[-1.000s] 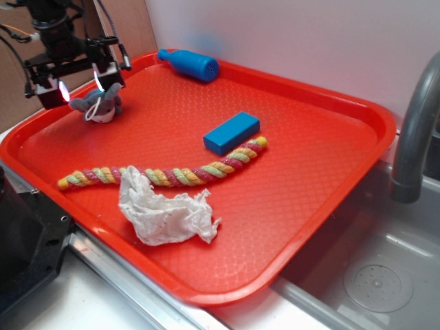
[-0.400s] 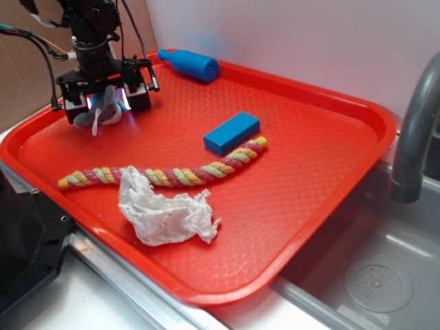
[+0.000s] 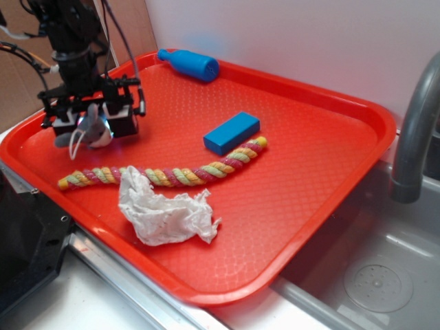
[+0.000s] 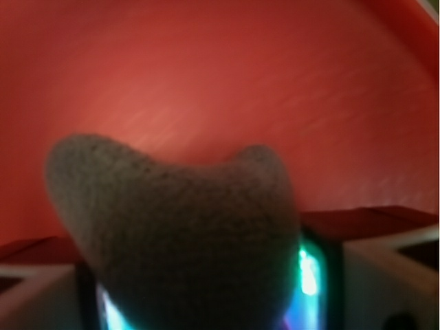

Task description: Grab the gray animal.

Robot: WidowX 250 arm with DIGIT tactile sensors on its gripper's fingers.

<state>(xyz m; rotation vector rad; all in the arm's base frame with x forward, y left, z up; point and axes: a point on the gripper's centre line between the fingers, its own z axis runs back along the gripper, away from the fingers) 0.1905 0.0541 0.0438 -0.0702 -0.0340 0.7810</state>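
The tool (image 3: pixel 91 124) stands over the left part of the red tray (image 3: pixel 330 172), its fingers closed on the gray animal (image 3: pixel 89 130) — the toy sits clamped between the two black pads, its head and a stubby limb poking out to the left, a thin white loop hanging down from it. Whether the toy rests on the tray or is just off it cannot be told. In the wrist view the animal (image 4: pixel 179 234) fills the lower middle, blurred and very close, with the pale finger blocks at either side and a green-blue glow along its edges; bare red tray (image 4: pixel 227 82) lies behind.

Near the toy, toward the tray's front, a twisted rope (image 3: pixel 165 175) in yellow, pink and green runs from the left side up toward the middle. A crumpled paper towel (image 3: pixel 165 213) lies over the rope's middle part and spreads toward the front rim. A blue block (image 3: pixel 232 132) sits just beside the rope's right end, apart from the tool. A blue bottle (image 3: pixel 189 64) lies on its side at the far rim. At the right edge — off the tray — a gray faucet (image 3: pixel 416 124) rises over a sink (image 3: pixel 371 275).
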